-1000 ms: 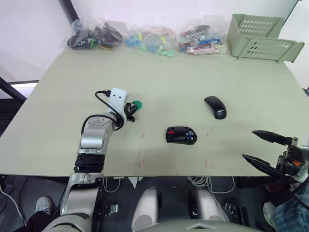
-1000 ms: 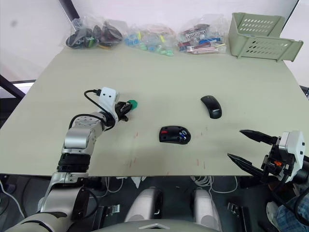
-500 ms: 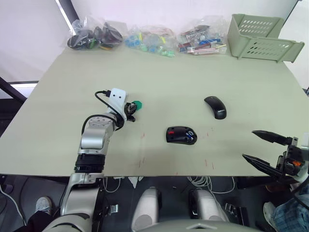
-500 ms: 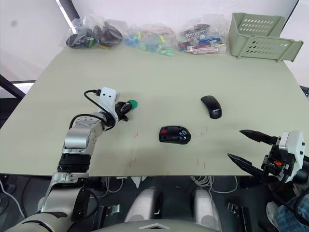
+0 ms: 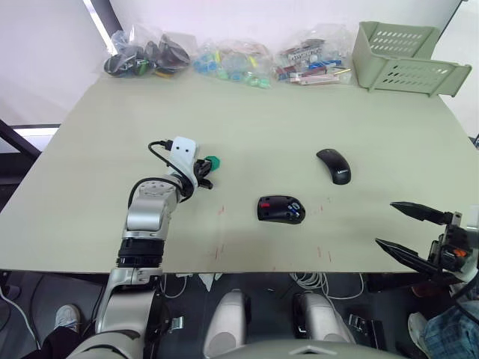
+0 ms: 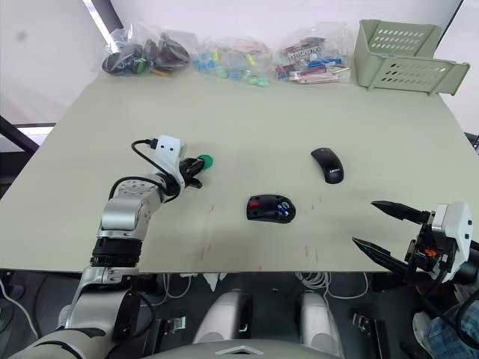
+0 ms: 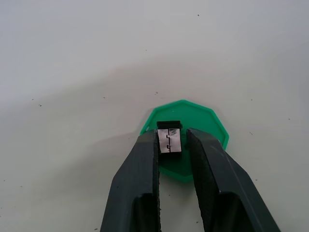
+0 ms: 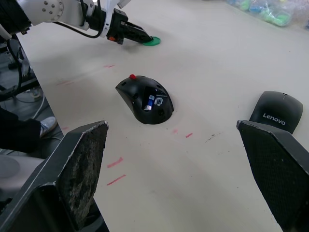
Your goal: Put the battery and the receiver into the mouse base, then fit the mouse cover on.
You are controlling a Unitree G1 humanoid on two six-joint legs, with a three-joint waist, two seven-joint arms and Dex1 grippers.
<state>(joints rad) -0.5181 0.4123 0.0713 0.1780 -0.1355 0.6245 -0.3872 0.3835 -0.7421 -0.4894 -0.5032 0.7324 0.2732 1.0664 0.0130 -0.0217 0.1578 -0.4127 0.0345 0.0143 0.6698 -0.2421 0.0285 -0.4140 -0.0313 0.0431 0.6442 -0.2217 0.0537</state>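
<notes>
The black mouse base (image 5: 281, 209) lies at the table's front centre with red parts showing, and the blue battery (image 8: 150, 102) sits in its hollow. To its far right rests the smooth black mouse cover (image 5: 334, 165). The receiver (image 7: 169, 141), a small black piece with a silver plug, is over a green disc (image 7: 193, 126), and my left gripper's fingers are on either side of it, not yet shut on it, left of the mouse base. The receiver is not lifted off the disc. My right gripper (image 6: 364, 221) hangs open at the front right edge with nothing between its fingers.
Clear bags of small parts (image 5: 232, 60) line the table's back edge. A pale green slotted basket (image 5: 408, 58) stands at the back right corner. Red marks (image 5: 221, 250) dot the tabletop near the front.
</notes>
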